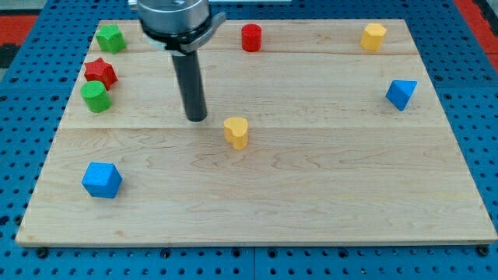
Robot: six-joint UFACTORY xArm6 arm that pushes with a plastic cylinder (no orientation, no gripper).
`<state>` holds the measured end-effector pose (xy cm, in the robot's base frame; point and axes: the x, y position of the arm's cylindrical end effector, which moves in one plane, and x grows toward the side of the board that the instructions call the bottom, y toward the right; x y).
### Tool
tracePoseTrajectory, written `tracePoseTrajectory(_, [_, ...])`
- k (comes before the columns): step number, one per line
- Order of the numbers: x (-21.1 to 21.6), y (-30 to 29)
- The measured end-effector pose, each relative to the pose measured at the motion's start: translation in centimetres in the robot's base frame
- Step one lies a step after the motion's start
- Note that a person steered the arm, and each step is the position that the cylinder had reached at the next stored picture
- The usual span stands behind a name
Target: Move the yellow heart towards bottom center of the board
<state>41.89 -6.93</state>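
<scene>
My tip (196, 118) stands on the worktop (311, 210), a little left of the middle, and the dark rod goes straight up from it to the round arm head at the top edge. There is no gripper on this arm, only the rod, so nothing is grasped and nothing is released.

The yellow heart (236, 132) is just beside my tip, on its right and slightly lower, with a small gap between them; they do not touch. The heart sits near the centre of the worktop, well above the bottom edge.

Close to the left edge there are three blocks in a group: a red star (100, 72), a green cylinder (96, 96) touching it from below, and a green block (111, 37) in the top left corner. A blue cube (102, 180) lies near the bottom left corner.

At the top edge a red cylinder (250, 37) stands about in the middle, and a yellow block (373, 36) is near the top right corner. A blue block (401, 93) lies close to the right edge.
</scene>
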Motion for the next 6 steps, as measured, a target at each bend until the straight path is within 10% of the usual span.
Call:
tracePoseTrajectory(2, [8.7,7.1])
tracePoseTrajectory(6, [6.4,8.2])
